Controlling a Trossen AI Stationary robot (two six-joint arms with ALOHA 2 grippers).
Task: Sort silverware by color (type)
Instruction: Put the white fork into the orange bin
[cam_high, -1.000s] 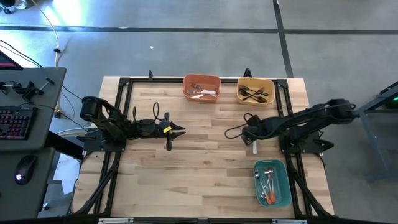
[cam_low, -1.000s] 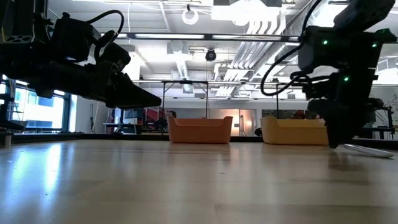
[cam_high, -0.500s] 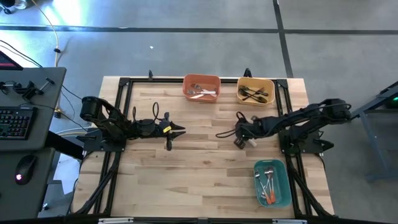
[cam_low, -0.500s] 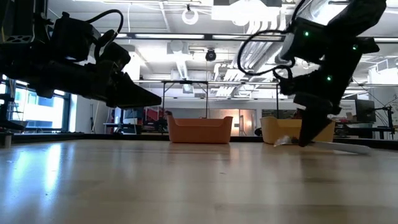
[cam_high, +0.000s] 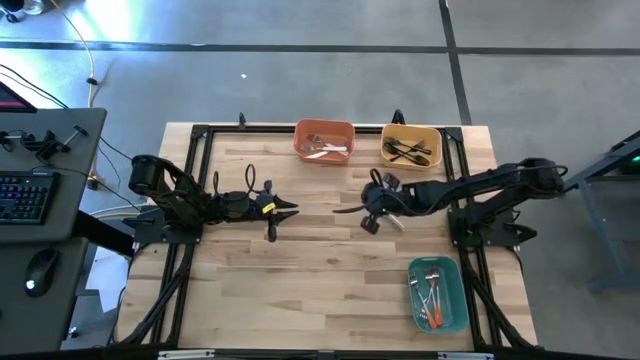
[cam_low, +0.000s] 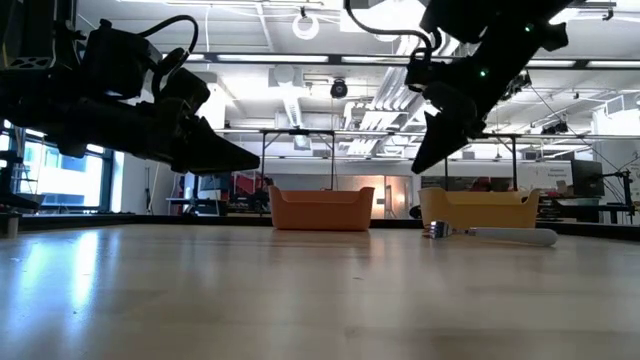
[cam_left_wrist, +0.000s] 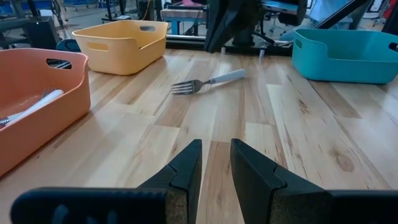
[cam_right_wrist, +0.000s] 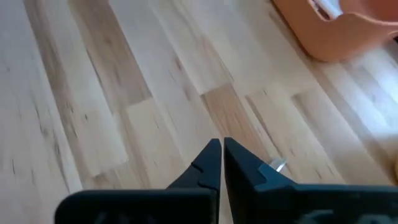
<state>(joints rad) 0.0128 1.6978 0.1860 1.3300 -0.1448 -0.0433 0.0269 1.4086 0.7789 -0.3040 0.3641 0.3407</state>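
A white-handled fork of the silverware lies flat on the wooden table, also seen in the low view as the fork and from above as the fork. My right gripper hangs shut above the table just left of the fork, holding nothing; its own view shows my right gripper with its tips together. My left gripper waits at the table's left, a little open and holding nothing.
At the far edge stand an orange bin holding white-handled forks and a yellow bin holding black ones. A teal bin with several forks sits near the right front. Bare wood lies between the two arms.
My right gripper has shut, gone toward the table's left edge and risen clear of the table. The white-handled fork has slid leftward along the table with it and now lies flat on the wood, no longer at the fingers.
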